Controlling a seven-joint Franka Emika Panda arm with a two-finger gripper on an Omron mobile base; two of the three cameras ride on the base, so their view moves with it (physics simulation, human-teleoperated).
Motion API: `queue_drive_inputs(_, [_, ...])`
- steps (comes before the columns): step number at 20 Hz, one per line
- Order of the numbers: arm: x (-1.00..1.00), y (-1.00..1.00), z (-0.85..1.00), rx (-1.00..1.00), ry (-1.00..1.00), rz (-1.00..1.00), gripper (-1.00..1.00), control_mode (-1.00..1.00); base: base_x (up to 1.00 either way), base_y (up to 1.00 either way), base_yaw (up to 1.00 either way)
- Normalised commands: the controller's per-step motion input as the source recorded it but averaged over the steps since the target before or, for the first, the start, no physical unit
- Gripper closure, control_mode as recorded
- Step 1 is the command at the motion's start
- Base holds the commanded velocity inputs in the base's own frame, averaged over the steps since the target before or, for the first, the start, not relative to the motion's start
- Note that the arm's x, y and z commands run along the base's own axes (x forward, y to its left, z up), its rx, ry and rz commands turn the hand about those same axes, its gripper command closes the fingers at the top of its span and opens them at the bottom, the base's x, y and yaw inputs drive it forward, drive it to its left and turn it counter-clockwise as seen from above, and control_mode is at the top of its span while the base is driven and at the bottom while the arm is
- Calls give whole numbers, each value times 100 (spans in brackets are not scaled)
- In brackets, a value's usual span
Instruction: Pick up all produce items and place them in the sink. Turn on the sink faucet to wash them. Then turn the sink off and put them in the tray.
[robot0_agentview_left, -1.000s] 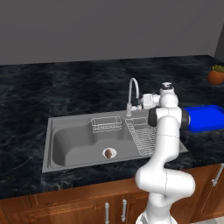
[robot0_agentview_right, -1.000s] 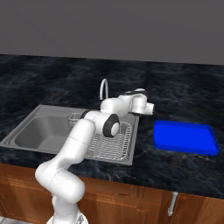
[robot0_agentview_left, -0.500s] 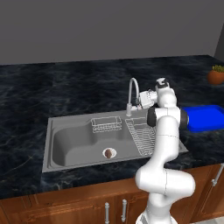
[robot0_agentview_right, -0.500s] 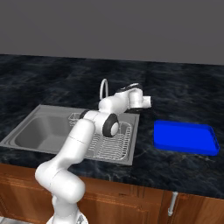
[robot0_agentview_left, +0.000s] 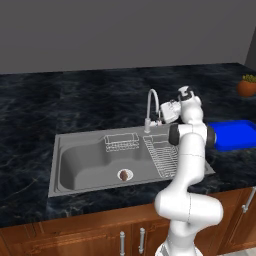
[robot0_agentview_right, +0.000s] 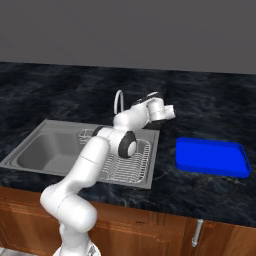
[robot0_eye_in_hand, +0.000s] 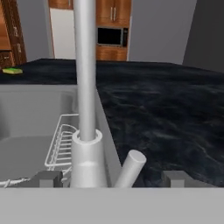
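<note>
A small brown produce item (robot0_agentview_left: 123, 174) lies on the drain of the grey sink (robot0_agentview_left: 75, 167). The silver gooseneck sink faucet (robot0_agentview_left: 150, 106) stands at the basin's back rim. My gripper (robot0_agentview_left: 162, 114) hovers just right of the faucet's base, pointing at it. In the hand view my gripper (robot0_eye_in_hand: 112, 178) is open. Its fingertips (robot0_eye_in_hand: 49, 178) flank the faucet's base (robot0_eye_in_hand: 89, 162) and its small side lever (robot0_eye_in_hand: 130, 168), touching neither. The blue tray (robot0_agentview_left: 235, 134) lies empty on the counter right of the sink (robot0_agentview_right: 42, 150).
A wire basket (robot0_agentview_left: 121, 142) hangs at the basin's back and a wire rack (robot0_agentview_left: 161, 155) fills its right end. A potted plant (robot0_agentview_left: 246, 86) stands at the far right of the dark counter. A yellow-green sponge (robot0_eye_in_hand: 12, 70) lies beyond the sink.
The hand has edged left toward the faucet, and the jaws have come apart. The produce item and tray have not moved.
</note>
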Motion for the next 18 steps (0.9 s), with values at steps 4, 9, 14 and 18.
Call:
queue_drive_inputs(4, [0,-35,5,-5,0,4,-100,-100,0,0,0])
queue_drive_inputs(9, [0,-31,5,-4,0,3,-100,-100,0,0,0])
queue_drive_inputs(14, [-11,-18,12,-6,0,2,-100,-100,0,0,0])
queue_drive_inputs(18, [-33,-16,17,-5,-5,0,-100,-100,0,0,0])
